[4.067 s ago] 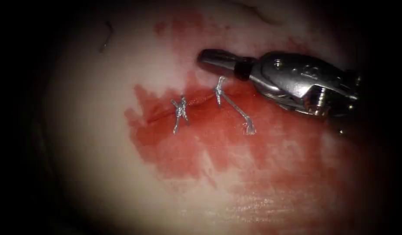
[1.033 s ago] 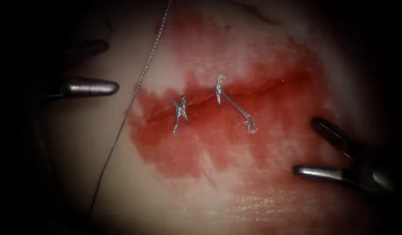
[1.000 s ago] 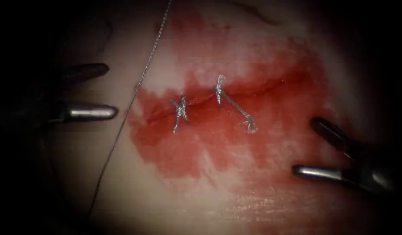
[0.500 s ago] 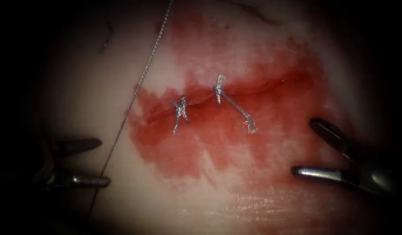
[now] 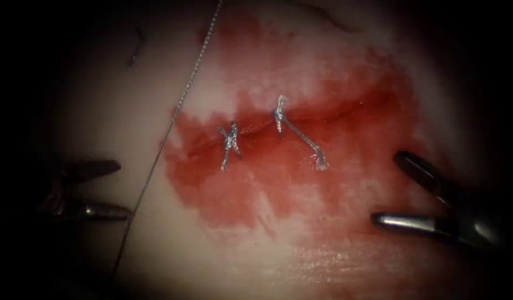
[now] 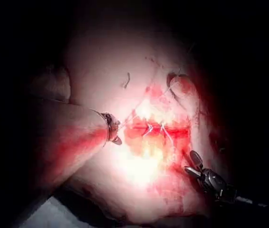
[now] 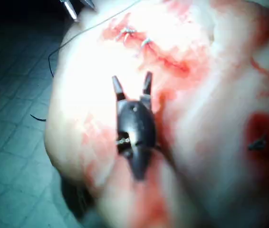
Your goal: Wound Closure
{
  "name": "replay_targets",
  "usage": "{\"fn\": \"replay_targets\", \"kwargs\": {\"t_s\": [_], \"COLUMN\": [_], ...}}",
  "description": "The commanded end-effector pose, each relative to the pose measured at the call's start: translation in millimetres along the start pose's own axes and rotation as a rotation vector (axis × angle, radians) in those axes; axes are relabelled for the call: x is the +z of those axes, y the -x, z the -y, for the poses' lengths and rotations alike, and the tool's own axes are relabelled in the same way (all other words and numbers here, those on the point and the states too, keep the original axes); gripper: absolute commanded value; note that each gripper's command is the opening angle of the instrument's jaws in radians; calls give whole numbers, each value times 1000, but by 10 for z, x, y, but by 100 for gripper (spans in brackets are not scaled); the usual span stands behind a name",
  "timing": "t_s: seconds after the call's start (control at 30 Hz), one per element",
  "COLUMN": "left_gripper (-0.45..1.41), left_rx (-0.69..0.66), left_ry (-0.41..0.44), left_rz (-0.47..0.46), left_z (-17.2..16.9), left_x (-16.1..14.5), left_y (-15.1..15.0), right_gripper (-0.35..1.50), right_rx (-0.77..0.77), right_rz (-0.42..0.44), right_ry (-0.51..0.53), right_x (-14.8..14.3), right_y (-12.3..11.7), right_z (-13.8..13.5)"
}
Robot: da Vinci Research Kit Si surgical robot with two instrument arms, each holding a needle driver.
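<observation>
Both jaws open, apparently empty, thread (image 5: pixel 173 115) between left tool (image 5: pixel 115 189) and cut (image 5: pixel 301 118)

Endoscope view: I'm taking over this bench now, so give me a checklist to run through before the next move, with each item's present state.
1. Left tool jaws open, holding nothing: ok.
2. Right tool jaws open, holding nothing: ok.
3. Needle located: cannot tell.
4. Thread free of both tools, lying left of the cut: ok.
5. Two knots tied across the cut: ok.
6. Cut closed right of the knots: not ok.
</observation>
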Motion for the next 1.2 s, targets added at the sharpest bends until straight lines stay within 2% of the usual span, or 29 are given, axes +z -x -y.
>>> {"fn": "replay_targets", "kwargs": {"t_s": [0.03, 0.07, 0.1, 0.23, 0.3, 0.37, 0.43, 0.5, 0.7, 0.87, 1.0, 1.2], "left_gripper": [68, 68, 68, 68, 68, 68, 68, 68, 68, 68, 67, 65], "left_rx": [53, 83, 87, 82, 76, 80, 129, 222, 472, 645, 720, 722], "left_ry": [18, 42, 68, 157, 149, 99, 68, 1, -42, -27, -48, -62], "left_rz": [-56, -137, -164, -214, -219, -218, -212, -191, -46, 23, 58, 64], "left_z": [-2, -9, -13, -26, -28, -28, -30, -34, -51, -51, -35, -36], "left_x": [9, 12, 14, 28, 36, 48, 58, 70, 116, 139, 155, 167], "left_y": [-7, -18, -23, -51, -68, -96, -112, -123, -131, -132, -136, -133], "right_gripper": [138, 135, 133, 133, 133, 133, 133, 133, 135, 135, 135, 135], "right_rx": [3, 9, 10, 12, 15, 24, 18, 18, 7, 7, 7, 7], "right_rz": [0, 2, 4, 15, 13, 15, 18, 26, 40, 43, 43, 42], "right_ry": [-4, -7, -11, -19, -31, -36, -37, -43, -52, -53, -53, -53], "right_x": [7, 7, 7, 8, 9, 8, 7, 7, 6, 6, 6, 6], "right_y": [4, 4, 4, 2, 0, -2, -2, -2, -2, -2, -2, -1], "right_z": [2, 2, 1, 0, -2, -4, -5, -5, -5, -5, -4, -3]}}
